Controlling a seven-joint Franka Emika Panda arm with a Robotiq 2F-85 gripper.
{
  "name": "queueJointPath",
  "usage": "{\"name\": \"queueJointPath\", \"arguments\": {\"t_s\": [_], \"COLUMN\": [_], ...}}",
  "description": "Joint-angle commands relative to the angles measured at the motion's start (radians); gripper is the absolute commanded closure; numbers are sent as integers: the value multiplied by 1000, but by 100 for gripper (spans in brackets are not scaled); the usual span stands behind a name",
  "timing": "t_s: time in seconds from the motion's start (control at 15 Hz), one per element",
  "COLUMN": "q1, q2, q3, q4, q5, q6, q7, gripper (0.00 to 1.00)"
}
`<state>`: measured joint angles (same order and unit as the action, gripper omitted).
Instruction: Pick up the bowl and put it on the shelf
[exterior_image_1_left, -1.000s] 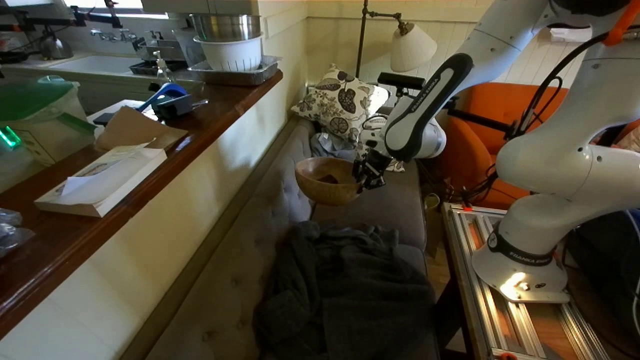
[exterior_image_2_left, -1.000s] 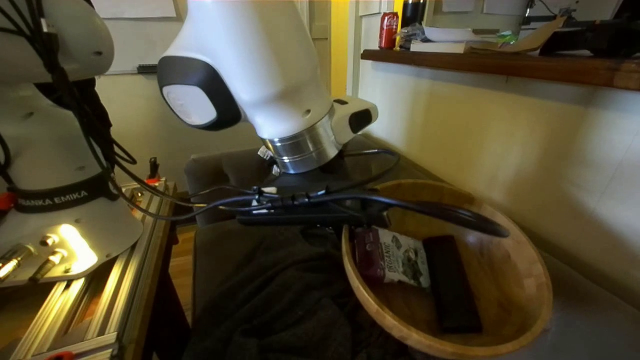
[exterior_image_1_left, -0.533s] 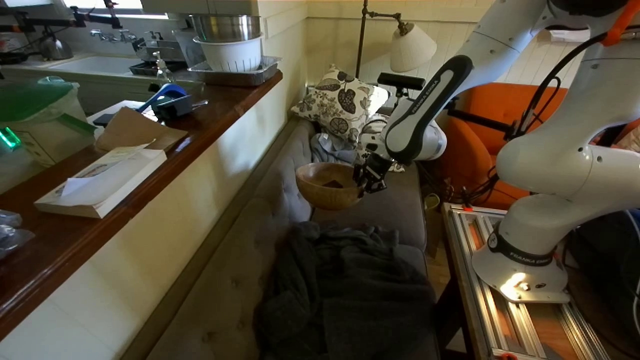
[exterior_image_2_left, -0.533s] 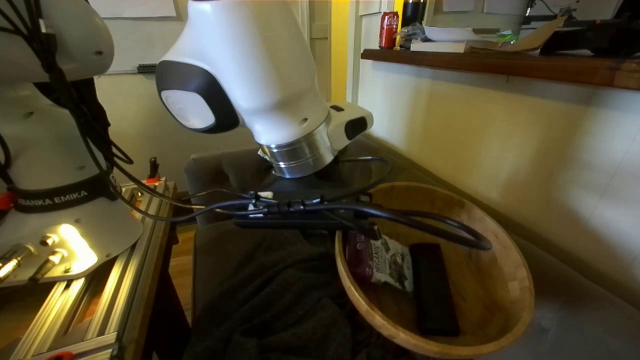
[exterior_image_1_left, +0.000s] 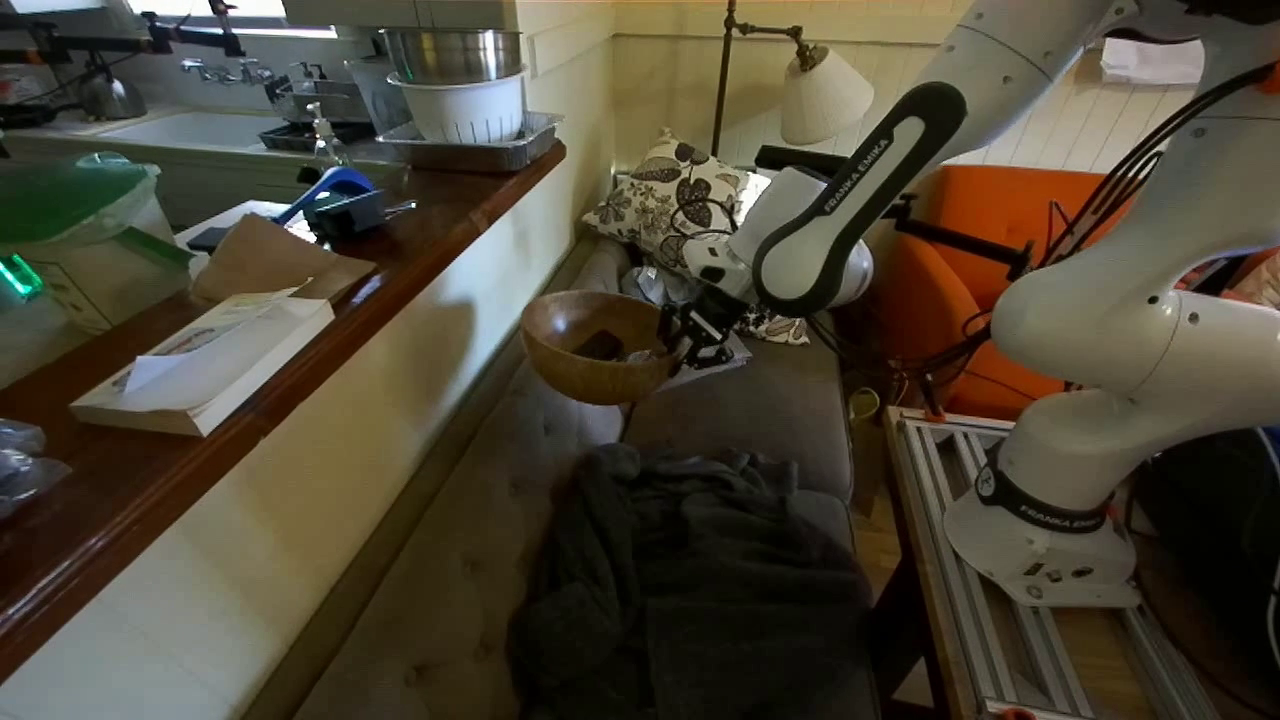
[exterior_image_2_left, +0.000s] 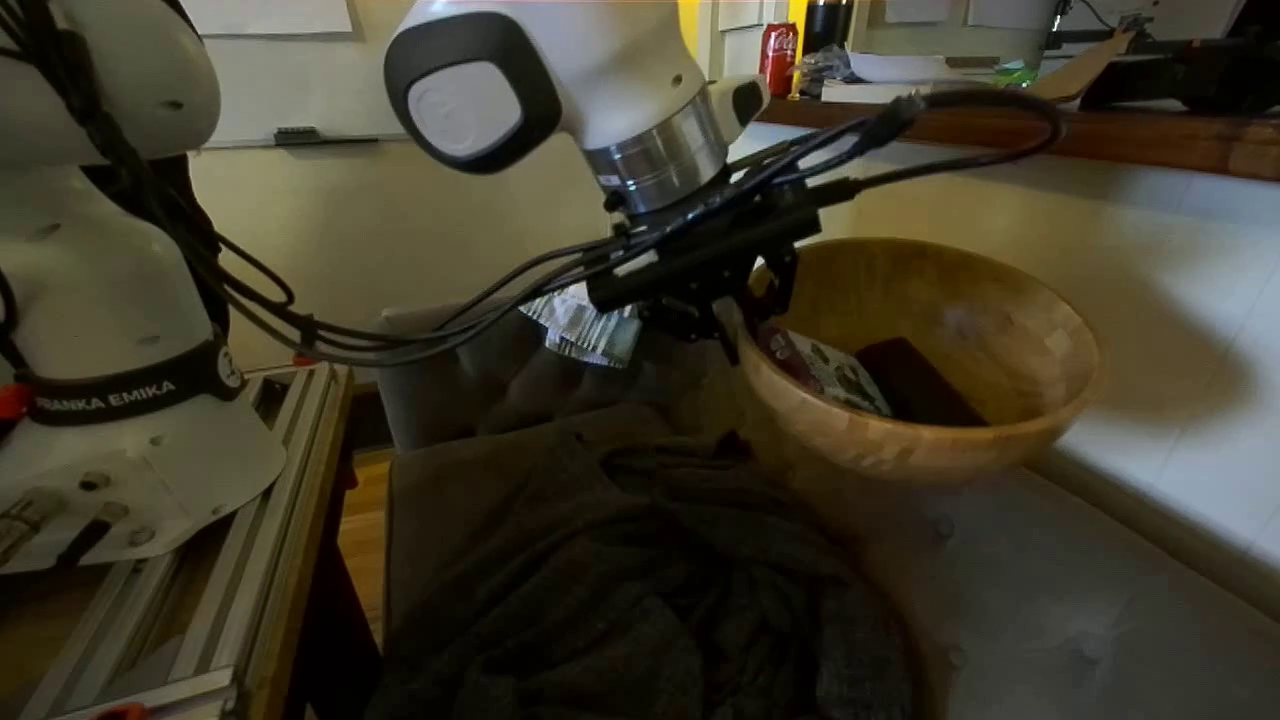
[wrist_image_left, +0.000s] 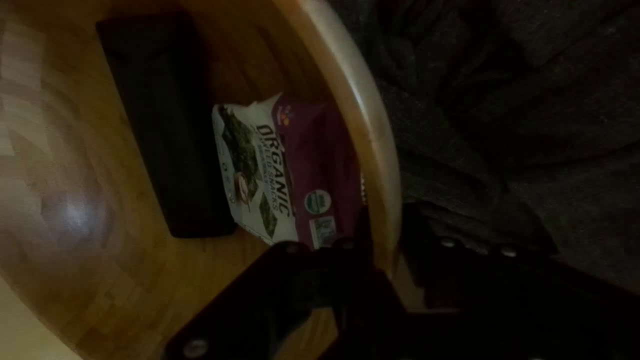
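Observation:
The wide light-brown wooden bowl (exterior_image_1_left: 590, 378) is in the air above the sofa, nearly level, in both exterior views (exterior_image_2_left: 930, 452). A black case and a purple-and-white snack packet lie in it. My gripper (exterior_image_1_left: 682, 338) is shut on its near rim, also in an exterior view (exterior_image_2_left: 755, 312). In the wrist view, the dark fingers (wrist_image_left: 385, 227) stand on either side of the bowl's rim (wrist_image_left: 367, 112), one inside and one outside. The shelf (exterior_image_1_left: 425, 245), a dark-brown polished ledge, runs along the wall beyond the bowl and higher; it also shows in an exterior view (exterior_image_2_left: 1190, 145).
On the shelf stand a white box (exterior_image_1_left: 205, 365), brown paper (exterior_image_1_left: 275, 260), a blue-handled item (exterior_image_1_left: 335, 195), a metal tray (exterior_image_1_left: 480, 150) with pots, and a red can (exterior_image_2_left: 778, 60). A dark blanket (exterior_image_1_left: 700, 570) covers part of the grey sofa. A lamp (exterior_image_1_left: 825, 95) stands behind.
The bowl dipped slightly between the earlier frames. Now it is higher and closer to the wall under the shelf, still in my gripper. A silvery bag on the sofa has come into view.

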<state>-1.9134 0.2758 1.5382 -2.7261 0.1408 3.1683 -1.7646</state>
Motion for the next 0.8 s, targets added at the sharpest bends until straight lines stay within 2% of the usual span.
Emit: {"name": "queueJointPath", "arguments": {"t_s": [0.0, 0.2, 0.47, 0.53, 0.6, 0.73], "q1": [-191, -382, -623, -578, -562, -561], "q2": [-77, -103, -65, -54, -45, -10], "q3": [190, 331, 481, 420, 387, 363], "q4": [57, 98, 133, 152, 171, 204], "q5": [-83, -195, -420, -483, -550, -662], "q6": [-66, -152, -166, -162, -165, -172], "q7": [-55, -93, -103, -98, -93, -93], "gripper": [96, 96, 96, 96, 96, 96]}}
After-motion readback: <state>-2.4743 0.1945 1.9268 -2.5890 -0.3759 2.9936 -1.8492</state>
